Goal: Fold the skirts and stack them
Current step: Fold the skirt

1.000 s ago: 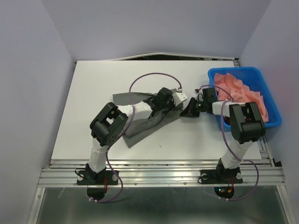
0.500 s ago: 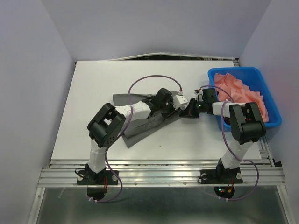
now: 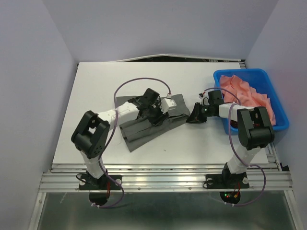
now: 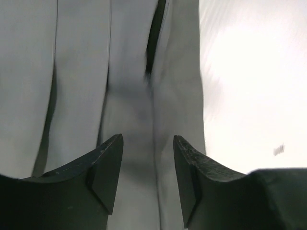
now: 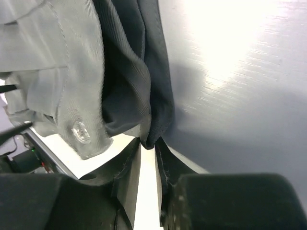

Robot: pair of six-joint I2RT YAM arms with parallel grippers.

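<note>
Grey skirt (image 3: 136, 136) lies diagonally, near-left to far-right. My left fingers (image 4: 106, 167) hang released; right fingers (image 5: 128, 167) grasp its corner.

Grey skirt (image 3: 138, 136) middle hidden under left arm (image 3: 121, 112); left wrist view blurred.

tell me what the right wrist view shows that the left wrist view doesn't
Only the right wrist view shows the right gripper with its fingers closed on an edge of the grey skirt, the cloth bunched in folds, and what looks like a small clear button on it. Only the left wrist view shows the left gripper open above flat pleats, holding nothing, plus a small dark speck on the table. Both show the grey skirt and the white table.
</note>
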